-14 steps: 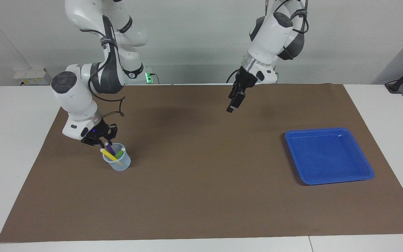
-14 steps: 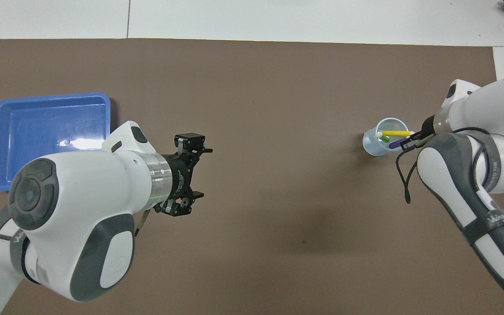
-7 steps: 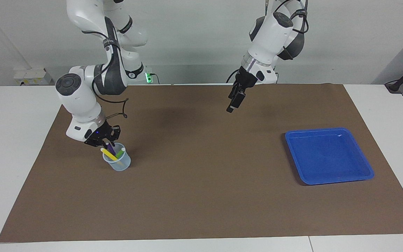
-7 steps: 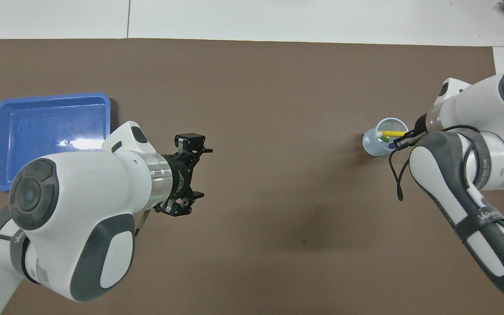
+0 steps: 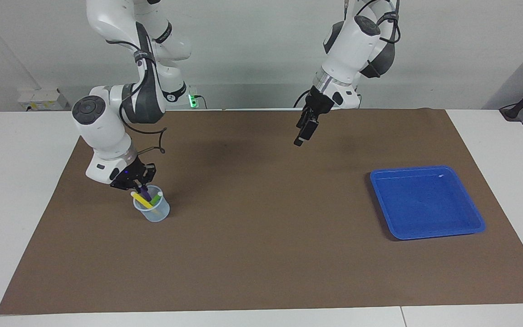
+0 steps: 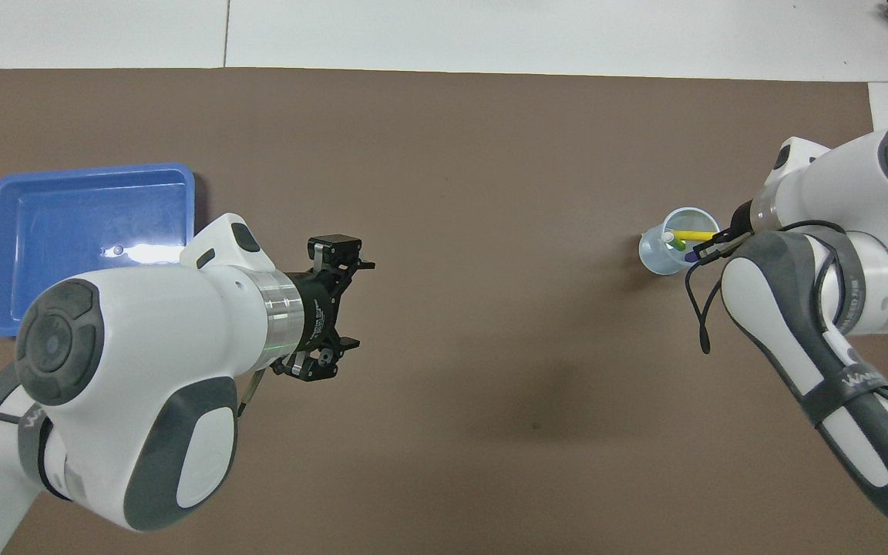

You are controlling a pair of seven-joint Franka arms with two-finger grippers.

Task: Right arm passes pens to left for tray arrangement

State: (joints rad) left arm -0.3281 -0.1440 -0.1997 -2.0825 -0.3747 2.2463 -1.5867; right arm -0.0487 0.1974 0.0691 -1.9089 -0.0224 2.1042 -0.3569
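Three pens stand slanted in a small translucent cup (image 5: 155, 211) (image 6: 658, 256) at the right arm's end of the table: a yellow pen (image 5: 141, 200) (image 6: 694, 234), a green pen (image 5: 156, 198) (image 6: 677, 243) and a purple pen (image 5: 144, 191) (image 6: 691, 253). My right gripper (image 5: 138, 184) (image 6: 711, 247) sits at the cup's rim, shut on the purple pen's upper end, which its fingers hide. Over the mat's middle, my left gripper (image 5: 304, 134) (image 6: 353, 304) hangs in the air, open and holding nothing. The blue tray (image 5: 425, 202) (image 6: 82, 231) lies at the left arm's end of the table with nothing in it.
A brown mat (image 5: 261, 254) covers most of the white table (image 5: 12, 181). A wide stretch of bare mat lies between the cup and the tray.
My right arm's wrist swung a little toward the mat's middle while its gripper stayed at the cup and closed on the purple pen. The left arm has not moved.
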